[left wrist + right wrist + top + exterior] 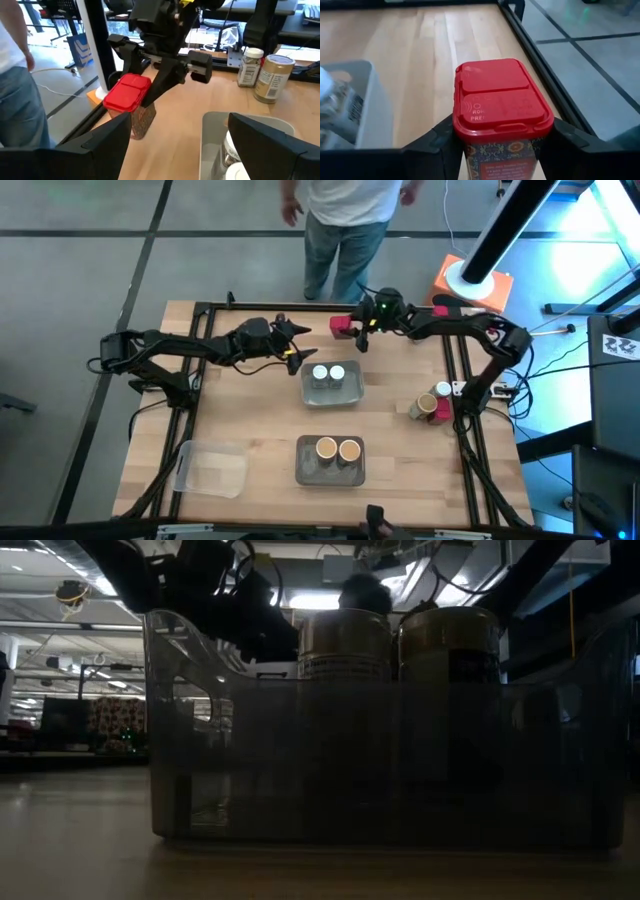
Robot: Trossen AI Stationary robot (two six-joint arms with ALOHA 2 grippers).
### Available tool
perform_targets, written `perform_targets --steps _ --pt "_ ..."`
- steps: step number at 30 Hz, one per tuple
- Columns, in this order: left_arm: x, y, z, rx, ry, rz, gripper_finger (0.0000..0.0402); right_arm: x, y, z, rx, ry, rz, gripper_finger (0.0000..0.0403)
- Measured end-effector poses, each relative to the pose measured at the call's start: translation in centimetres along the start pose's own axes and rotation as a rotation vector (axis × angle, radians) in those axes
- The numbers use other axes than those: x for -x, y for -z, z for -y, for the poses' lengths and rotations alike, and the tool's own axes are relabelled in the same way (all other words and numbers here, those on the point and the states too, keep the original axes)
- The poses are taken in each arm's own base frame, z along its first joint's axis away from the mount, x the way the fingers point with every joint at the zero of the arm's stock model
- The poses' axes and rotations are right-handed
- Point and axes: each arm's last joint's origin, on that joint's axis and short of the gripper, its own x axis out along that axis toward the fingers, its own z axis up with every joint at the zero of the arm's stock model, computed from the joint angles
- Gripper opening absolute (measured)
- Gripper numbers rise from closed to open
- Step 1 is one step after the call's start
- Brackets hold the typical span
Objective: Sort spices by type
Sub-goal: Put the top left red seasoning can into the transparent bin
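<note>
Taking the grey tray [332,394] of two white-lidded jars [321,374] near the middle of the surface [250,420] as the landmark, and going left to right.

Far to the tray's near left, a clear tray [212,470] is lying with nothing in it. Just left of the grey tray, the left claw [296,352] is hovering with its fingers spread wide, gripping nothing. In front of the grey tray, toward the near edge, a second grey tray [330,464] is holding two tan-topped cylinders [327,448].

Just beyond the grey tray's far right corner, the right claw [497,145] is pinching a red-lidded spice packet [501,102] by its sides, below the lid. From the left wrist view the packet [131,100] is appearing to sit low over the surface; whether it is touching cannot be told. A small red piece [341,327] is showing by the right arm at the far edge. Well to the tray's right, one jar and one cylinder [426,406] are standing unsorted together, with something red beside them. A person [345,220] is standing beyond the far edge.

Risks, as a judgement: the fingers are gripping high on the packet, so a quick swing could be tipping it out of the pinch. The two claws are working close together, so a crossing move toward the clear tray could be bringing the arms into contact, or dragging the packet across the jars' lids. The packet is also sitting near the far edge, where a slip could be sending it off the surface.
</note>
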Motion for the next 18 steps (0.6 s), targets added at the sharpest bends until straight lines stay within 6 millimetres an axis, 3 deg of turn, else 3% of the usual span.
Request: perform_targets --steps 9,18 --pt "-0.1 -0.7 -0.1 -0.004 -0.011 0.018 0.0315 1.5 -2.2 -1.2 -0.066 -0.119 0.083 0.0201" --pt "-0.1 -0.7 -0.1 0.019 -0.01 0.021 0.0315 0.7 -4.4 -5.1 -0.001 -0.218 0.128 0.0201"
